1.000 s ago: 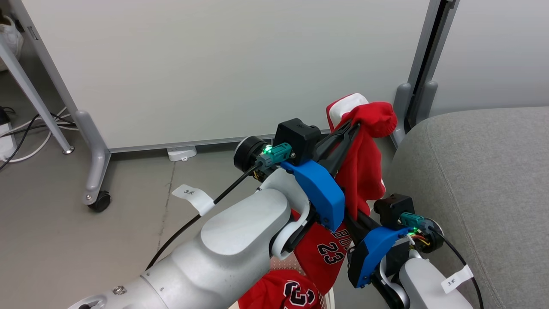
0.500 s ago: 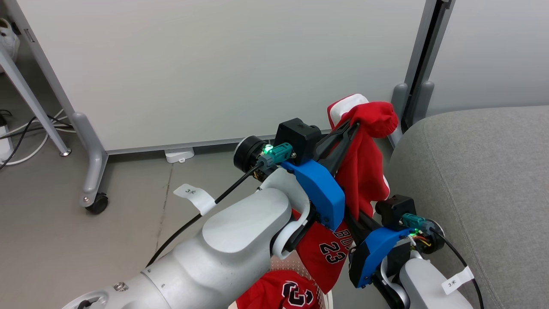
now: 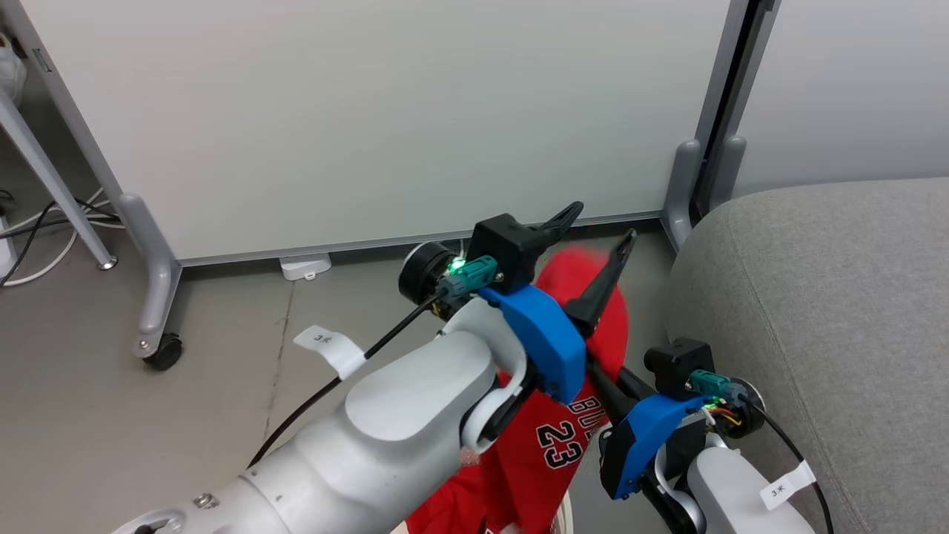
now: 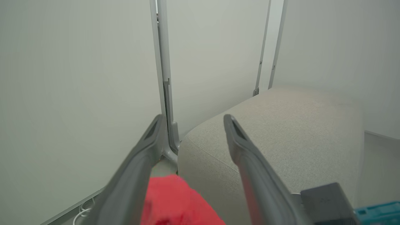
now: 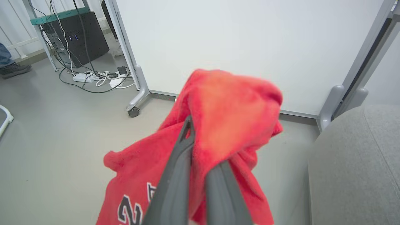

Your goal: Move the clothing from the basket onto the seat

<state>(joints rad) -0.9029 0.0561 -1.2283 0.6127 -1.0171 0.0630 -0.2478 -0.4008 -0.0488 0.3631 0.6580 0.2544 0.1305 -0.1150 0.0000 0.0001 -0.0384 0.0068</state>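
Rounded woven seat [image 5: 353, 162]; fuzzy red clothing [image 5: 231, 109] bunched over right tool [image 5: 203, 147].

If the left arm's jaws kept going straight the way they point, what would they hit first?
Probably the rounded corner of the grey seat, right beside the white partition's post. Depth is unclear, so the post could come first. The red clothing is below that line.

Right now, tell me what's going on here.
The robot is moving a red jersey to the grey sofa seat. Its right gripper is shut on the cloth, holding it up over the floor beside the seat. The left gripper is wide open, gripping nothing. The jersey is not on the seat yet.
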